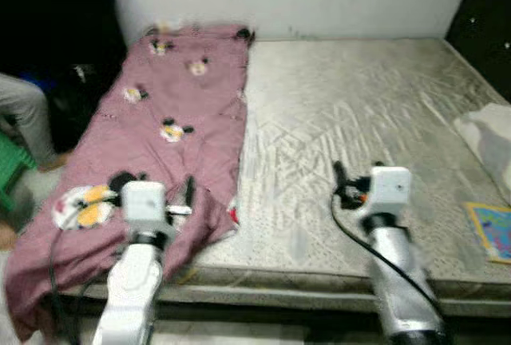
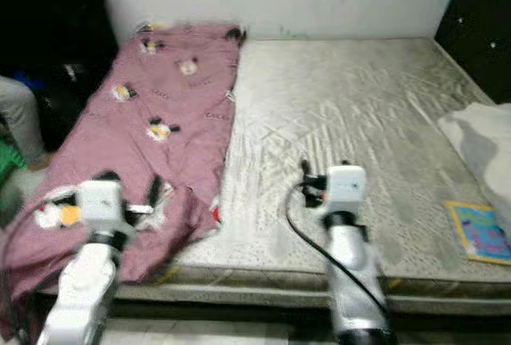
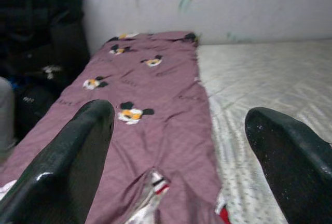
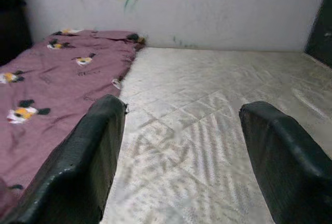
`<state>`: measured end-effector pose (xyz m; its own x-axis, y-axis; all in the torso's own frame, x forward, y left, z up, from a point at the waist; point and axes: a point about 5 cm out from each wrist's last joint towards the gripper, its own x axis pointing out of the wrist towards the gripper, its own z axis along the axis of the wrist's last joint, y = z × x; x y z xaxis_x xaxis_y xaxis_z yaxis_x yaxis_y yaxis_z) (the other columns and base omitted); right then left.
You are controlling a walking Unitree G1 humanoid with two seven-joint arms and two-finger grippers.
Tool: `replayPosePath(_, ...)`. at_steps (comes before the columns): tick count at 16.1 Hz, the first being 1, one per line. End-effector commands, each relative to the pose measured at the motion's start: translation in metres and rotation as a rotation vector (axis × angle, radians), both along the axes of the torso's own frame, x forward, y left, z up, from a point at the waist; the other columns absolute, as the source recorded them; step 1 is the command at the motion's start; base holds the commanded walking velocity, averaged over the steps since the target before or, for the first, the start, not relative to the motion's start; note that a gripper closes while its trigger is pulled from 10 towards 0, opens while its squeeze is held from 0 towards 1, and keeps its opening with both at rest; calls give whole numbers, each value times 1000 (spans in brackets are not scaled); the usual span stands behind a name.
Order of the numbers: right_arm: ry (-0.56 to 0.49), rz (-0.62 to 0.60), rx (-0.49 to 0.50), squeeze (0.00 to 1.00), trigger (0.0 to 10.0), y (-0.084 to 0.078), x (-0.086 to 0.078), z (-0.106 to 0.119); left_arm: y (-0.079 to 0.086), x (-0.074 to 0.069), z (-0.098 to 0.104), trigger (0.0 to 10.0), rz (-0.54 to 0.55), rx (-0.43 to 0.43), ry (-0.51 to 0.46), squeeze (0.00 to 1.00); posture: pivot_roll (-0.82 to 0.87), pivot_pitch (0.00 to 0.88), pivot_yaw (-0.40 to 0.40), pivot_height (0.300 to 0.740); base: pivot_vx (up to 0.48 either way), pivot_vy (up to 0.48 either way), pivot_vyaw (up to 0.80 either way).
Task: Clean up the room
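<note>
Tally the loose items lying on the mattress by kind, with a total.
Pink cartoon-print sheet: 1
White cloth at the mattress's right edge: 1
Colourful booklet near the front right corner: 1
Total: 3

All lie on the bare mattress. Both the left gripper and the right gripper are open and hold nothing.

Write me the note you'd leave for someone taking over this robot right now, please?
Left gripper: open, holding nothing, over the near end of the pink cartoon-print sheet.
Right gripper: open, holding nothing, over the bare mattress.
The sheet lies along the mattress's left side, its near end rumpled and hanging off the edge. A colourful booklet and a white cloth lie at the right side.
Done: nothing visibly tidied.
Left: probably straighten or remove the sheet, then clear the booklet and cloth.
A person sits at far left.
</note>
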<state>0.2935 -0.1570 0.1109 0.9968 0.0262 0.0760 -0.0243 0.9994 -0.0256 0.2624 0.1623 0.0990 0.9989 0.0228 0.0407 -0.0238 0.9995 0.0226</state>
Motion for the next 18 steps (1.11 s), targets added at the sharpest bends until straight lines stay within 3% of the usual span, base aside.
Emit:
replayPosePath(1, 8, -7, -1, 0, 10000, -3, 0, -2, -2, 1, 2, 10000, -10, -12, -8, 0, -7, 22, 52, 740, 0, 0, 0)
replayPosePath(10, 6, -12, -2, 0, 10000, -4, 2, -1, -5, 4, 2, 10000, -22, -35, -8, 0, -7, 11, 51, 740, 0, 447, 0)
replayPosePath(15, 8, -6, -9, 0, 10000, -3, 2, -2, -7, 2, 5, 10000, -61, -42, -31, 0, -7, 11, 51, 740, 0, 0, 0)
replayPosePath(18, 9, -9, -9, 0, 10000, -4, 2, -3, -8, 1, 4, 10000, -71, -48, -32, 0, -7, 11, 51, 740, 326, 0, 0)
